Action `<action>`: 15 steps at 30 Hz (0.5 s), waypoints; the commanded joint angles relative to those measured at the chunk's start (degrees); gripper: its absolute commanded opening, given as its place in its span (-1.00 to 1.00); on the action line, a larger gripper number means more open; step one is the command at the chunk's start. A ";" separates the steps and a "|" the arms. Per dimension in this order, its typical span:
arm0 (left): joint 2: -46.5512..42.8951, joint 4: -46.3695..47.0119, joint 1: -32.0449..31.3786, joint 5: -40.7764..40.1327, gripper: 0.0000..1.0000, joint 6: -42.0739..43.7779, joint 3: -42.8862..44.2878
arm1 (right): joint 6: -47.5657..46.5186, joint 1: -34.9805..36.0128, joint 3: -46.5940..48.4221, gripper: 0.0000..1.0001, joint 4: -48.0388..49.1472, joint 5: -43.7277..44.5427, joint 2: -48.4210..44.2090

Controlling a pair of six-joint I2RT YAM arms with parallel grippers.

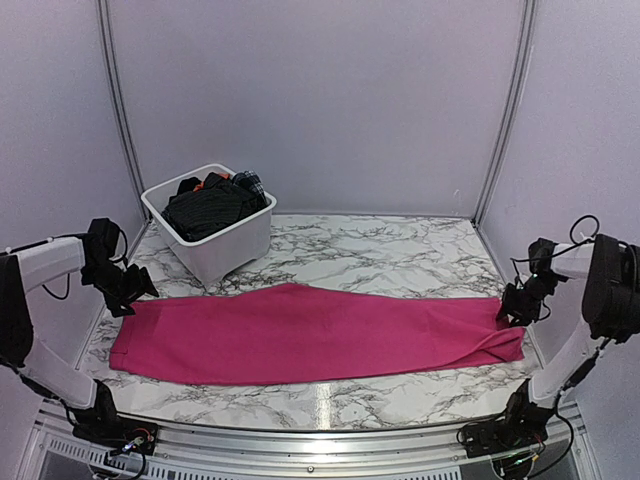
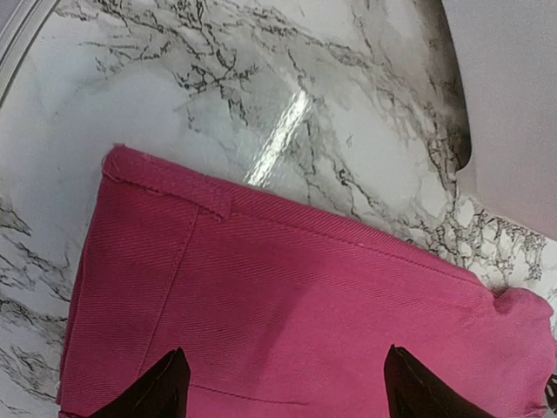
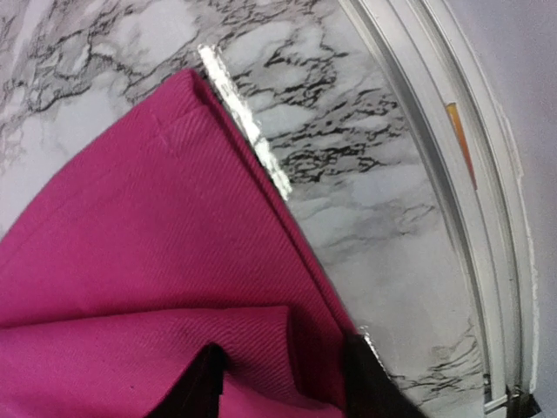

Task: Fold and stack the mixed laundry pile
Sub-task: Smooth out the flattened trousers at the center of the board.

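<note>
Marbled worktop [image 1: 380, 250] runs between pale walls, and the magenta cloth [image 1: 310, 335] lies spread lengthwise across its near half, reaching almost from one side to the other, flat apart from a turned-over corner at its right end. By the look of it the task is barely begun: this first piece is laid out but not yet folded, no stack exists anywhere, and the black pinstriped shirt [image 1: 205, 208], orange garment [image 1: 212, 181] and plaid piece [image 1: 250, 184] all sit heaped in the white tub [image 1: 225, 250] at the back left. Both arms reach outward to opposite ends of the cloth, wrists angled down. The left gripper [image 2: 285, 357] hovers over the left end with its jaws spread wide and nothing caught between them. The right gripper [image 3: 280, 348] sits low at the right end, jaws about half apart and straddling the doubled edge there; whether they actually pinch the fabric cannot be told.
</note>
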 commanded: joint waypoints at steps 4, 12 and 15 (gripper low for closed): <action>0.25 -0.79 -0.74 -3.16 0.59 -0.24 -1.31 | -1.22 0.52 5.79 -1.00 0.29 -3.56 -0.05; 1.98 -0.87 -0.60 -6.46 0.56 -1.76 -1.19 | -2.17 0.61 10.30 -1.00 1.07 -6.20 -6.22; 2.50 -0.91 -0.34 -7.33 0.56 -2.40 -0.83 | -2.99 0.69 11.52 -1.00 2.81 -6.44 -5.94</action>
